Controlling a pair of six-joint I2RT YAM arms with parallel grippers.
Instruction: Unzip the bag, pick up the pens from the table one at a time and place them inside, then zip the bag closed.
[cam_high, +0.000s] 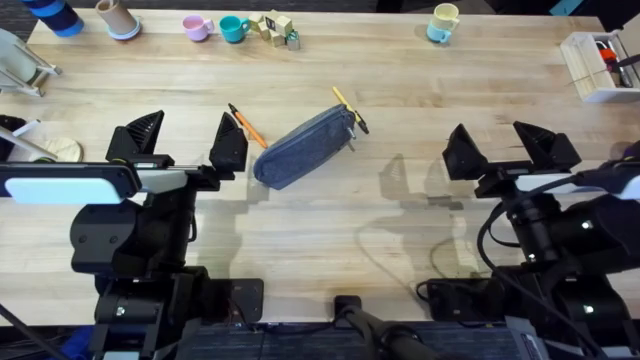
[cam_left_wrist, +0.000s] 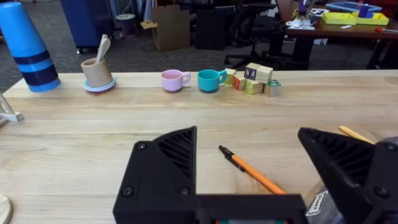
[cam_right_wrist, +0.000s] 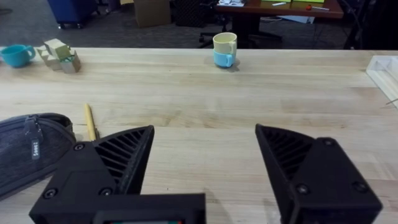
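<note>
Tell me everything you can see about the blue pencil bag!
The bag is a long blue-grey pouch of denim-like fabric, plump and rounded. It lies slanted on the table, between the two arms. A zipper runs along its length and looks closed, with a small pull tab hanging near one end. One yellow pen rests against its far end; another pen lies beside it. No end effector touches it.

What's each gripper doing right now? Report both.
Left gripper: open, holding nothing, just short of the nearer pen.
Right gripper: open, holding nothing, off to the side of the bag.
</note>
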